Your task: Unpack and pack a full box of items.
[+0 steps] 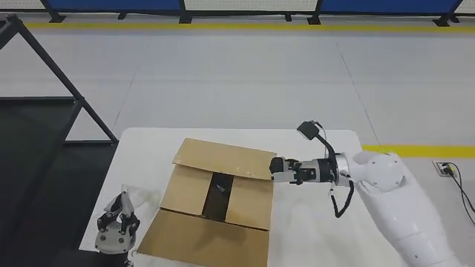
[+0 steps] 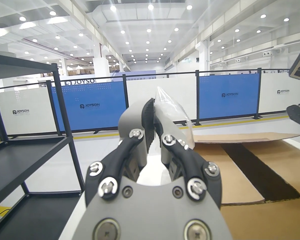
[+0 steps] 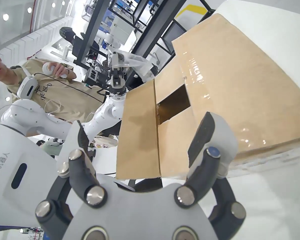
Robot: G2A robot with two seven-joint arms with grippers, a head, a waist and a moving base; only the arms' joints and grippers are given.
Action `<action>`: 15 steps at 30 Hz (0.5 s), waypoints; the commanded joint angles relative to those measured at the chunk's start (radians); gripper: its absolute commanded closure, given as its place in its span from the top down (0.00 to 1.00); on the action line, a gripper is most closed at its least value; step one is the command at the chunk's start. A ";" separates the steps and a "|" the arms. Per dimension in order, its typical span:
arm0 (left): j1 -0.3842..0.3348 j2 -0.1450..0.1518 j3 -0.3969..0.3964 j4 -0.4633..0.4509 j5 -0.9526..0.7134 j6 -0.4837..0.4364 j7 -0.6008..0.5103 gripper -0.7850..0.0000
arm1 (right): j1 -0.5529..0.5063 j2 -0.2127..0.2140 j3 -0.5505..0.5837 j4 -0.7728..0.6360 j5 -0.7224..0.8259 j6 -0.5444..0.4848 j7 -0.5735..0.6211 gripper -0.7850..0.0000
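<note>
Table [image 1: 148, 148], box [image 1: 252, 202], clear bag [image 2: 170, 108] in left end effector [image 2: 153, 116]

You had a logo with one short word printed on the blue panels [image 2: 229, 106] and white panels [image 2: 277, 103] of the fence.

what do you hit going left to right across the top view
black rack → left gripper, shut on a clear plastic bag → cardboard box with its top flaps open → right gripper, open beside the box's far flap
</note>
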 commanded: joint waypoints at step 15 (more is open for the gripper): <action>0.052 0.005 -0.116 -0.007 -0.091 0.019 0.056 0.00 | -0.129 0.054 0.080 -0.168 0.003 0.044 0.044 1.00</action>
